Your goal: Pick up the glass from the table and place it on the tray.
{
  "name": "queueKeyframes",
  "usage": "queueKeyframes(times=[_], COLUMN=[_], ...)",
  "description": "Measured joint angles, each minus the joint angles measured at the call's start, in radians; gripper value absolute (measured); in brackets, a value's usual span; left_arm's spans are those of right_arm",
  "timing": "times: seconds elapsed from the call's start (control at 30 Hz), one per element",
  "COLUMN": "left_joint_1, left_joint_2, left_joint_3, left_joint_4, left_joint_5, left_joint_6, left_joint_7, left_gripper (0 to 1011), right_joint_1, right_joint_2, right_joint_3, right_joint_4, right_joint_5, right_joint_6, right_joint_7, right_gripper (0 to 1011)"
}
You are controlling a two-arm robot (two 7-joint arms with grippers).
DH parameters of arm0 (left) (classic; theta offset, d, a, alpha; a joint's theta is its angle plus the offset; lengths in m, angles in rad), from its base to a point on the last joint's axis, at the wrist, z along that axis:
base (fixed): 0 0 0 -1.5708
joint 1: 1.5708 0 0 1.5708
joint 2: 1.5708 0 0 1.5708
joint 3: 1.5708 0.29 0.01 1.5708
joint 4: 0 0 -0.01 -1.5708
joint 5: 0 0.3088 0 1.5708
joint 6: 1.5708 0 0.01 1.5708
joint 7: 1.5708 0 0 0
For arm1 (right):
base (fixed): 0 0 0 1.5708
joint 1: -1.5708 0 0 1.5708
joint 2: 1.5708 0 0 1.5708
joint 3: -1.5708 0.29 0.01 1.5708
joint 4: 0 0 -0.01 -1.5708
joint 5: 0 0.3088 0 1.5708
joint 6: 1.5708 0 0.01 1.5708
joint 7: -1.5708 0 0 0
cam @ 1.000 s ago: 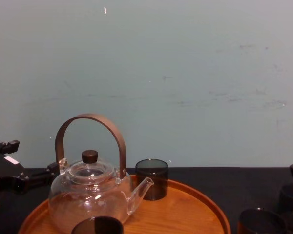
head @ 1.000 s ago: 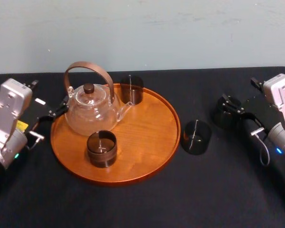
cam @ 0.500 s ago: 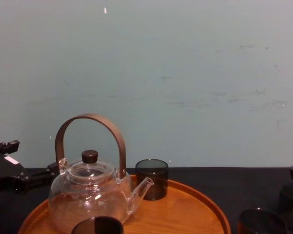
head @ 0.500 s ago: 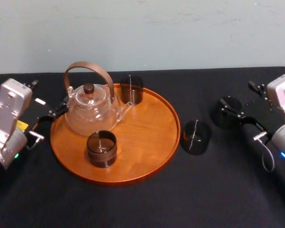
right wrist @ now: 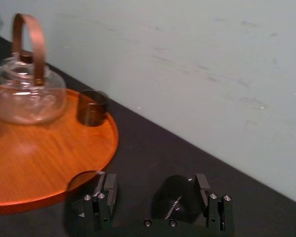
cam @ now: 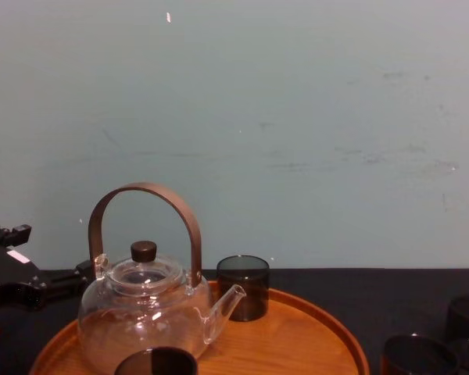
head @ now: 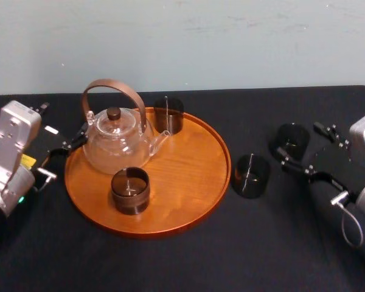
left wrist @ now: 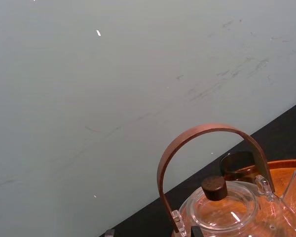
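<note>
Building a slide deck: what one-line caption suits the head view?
Right end effector open facing a glass on the table; teapot on the tray; left end effector parked alongside.

teapot, rear glass, front glass on the tray; near glass, far glass right of it.

teapot crowds tray left; right half bare but for rear glass

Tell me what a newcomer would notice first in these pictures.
The round orange-brown tray at mid-table draws the eye, carrying a clear teapot with an arched brown handle, a dark front glass and a rear glass. Right of it on the black cloth stand a nearer glass and a farther glass, the open right gripper at the farther one; the left gripper sits at the tray's left rim.
</note>
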Motion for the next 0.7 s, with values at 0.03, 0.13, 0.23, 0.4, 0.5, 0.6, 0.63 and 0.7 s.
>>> queueKeyframes(times=[0.03,0.13,0.23,0.4,0.5,0.6,0.63,0.7], left_joint_1=[0.000,0.000,0.000,0.000,0.000,0.000,0.000,0.000], left_joint_2=[0.000,0.000,0.000,0.000,0.000,0.000,0.000,0.000], left_joint_3=[0.000,0.000,0.000,0.000,0.000,0.000,0.000,0.000], left_joint_4=[0.000,0.000,0.000,0.000,0.000,0.000,0.000,0.000], left_joint_5=[0.000,0.000,0.000,0.000,0.000,0.000,0.000,0.000], left_joint_6=[0.000,0.000,0.000,0.000,0.000,0.000,0.000,0.000], left_joint_7=[0.000,0.000,0.000,0.000,0.000,0.000,0.000,0.000], left_gripper=[1001,1001,1001,1001,1001,1001,1001,1001], right_joint_1=[-0.010,-0.044,-0.071,-0.097,-0.105,-0.112,-0.112,-0.112], right_joint_2=[0.003,0.014,0.020,0.022,0.021,0.015,0.013,0.006], right_joint_3=[0.003,0.017,0.028,0.036,0.038,0.041,0.041,0.042], right_joint_4=[-0.008,-0.040,-0.063,-0.086,-0.092,-0.095,-0.095,-0.092], right_joint_5=[0.004,0.016,0.030,0.047,0.052,0.059,0.060,0.064], right_joint_6=[0.002,0.008,0.017,0.040,0.048,0.059,0.061,0.067], right_joint_7=[0.003,0.017,0.033,0.065,0.076,0.097,0.101,0.113], right_gripper=[1002,1002,1002,1002,1002,1002,1002,1002])
